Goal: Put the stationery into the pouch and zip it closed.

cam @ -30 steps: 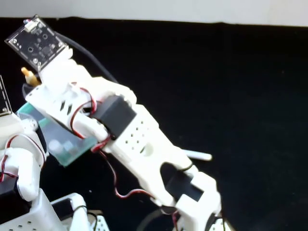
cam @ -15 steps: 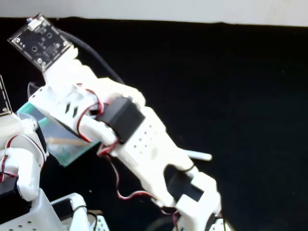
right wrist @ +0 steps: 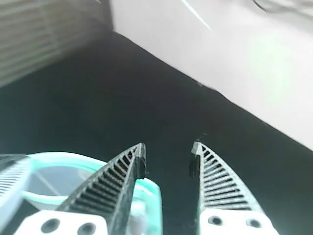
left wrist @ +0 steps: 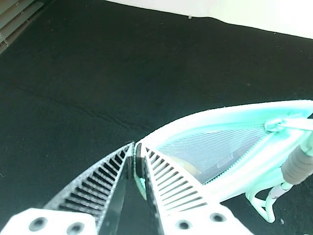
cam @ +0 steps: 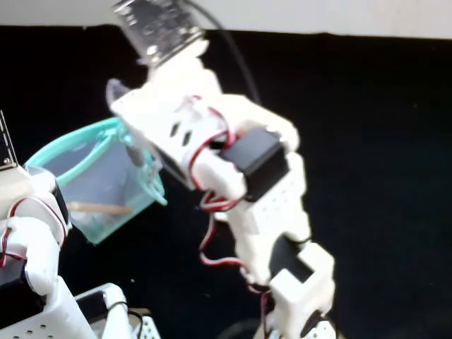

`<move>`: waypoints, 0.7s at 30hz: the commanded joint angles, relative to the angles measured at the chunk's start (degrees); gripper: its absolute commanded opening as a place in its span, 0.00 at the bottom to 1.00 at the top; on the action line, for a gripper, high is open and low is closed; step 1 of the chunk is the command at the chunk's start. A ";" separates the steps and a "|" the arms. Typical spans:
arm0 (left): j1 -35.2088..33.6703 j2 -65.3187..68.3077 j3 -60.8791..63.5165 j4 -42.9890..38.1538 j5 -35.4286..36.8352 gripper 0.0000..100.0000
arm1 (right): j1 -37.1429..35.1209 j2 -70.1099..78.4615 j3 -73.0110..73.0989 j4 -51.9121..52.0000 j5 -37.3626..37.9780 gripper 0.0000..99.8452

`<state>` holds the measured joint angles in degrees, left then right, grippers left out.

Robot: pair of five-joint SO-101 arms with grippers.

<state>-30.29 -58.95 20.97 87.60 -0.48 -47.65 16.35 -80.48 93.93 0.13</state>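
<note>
A teal mesh pouch (cam: 92,176) stands with its mouth wide at the left of the high view, and a wooden pencil (cam: 99,208) lies inside it. My left gripper (left wrist: 137,159) is shut on the pouch's rim (left wrist: 195,122); the zipper pull (left wrist: 276,125) sits at the far end of the mouth. My right gripper (right wrist: 168,159) is open and holds nothing. It hangs just above the pouch's edge (right wrist: 146,188), toward the table's back. The right arm (cam: 247,169) rises across the middle of the table.
Black cloth (cam: 381,141) covers the table, with free room to the right. A pale wall (cam: 339,14) runs along the back edge. The left arm's white body (cam: 28,240) fills the near left corner.
The right arm has lifted and swung right, off the pouch, uncovering its mouth. The pencil it held a second ago now lies inside. The arm now hides the white pen on the cloth.
</note>
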 commanded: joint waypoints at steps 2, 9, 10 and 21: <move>-0.57 0.31 1.10 -0.26 -0.26 0.01 | 4.88 -2.68 -1.36 4.88 -0.09 0.15; -0.57 0.31 1.10 -0.26 -0.26 0.01 | 11.56 -2.68 -1.27 6.90 -0.09 0.15; -0.57 0.31 1.10 -0.26 -0.26 0.01 | 12.44 -2.68 -1.27 6.90 -0.09 0.15; -0.57 0.31 1.10 -0.26 -0.26 0.01 | 17.27 -2.68 6.02 6.99 8.53 0.15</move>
<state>-30.29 -58.95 20.97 87.60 -0.48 -31.21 16.00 -77.58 100.18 5.93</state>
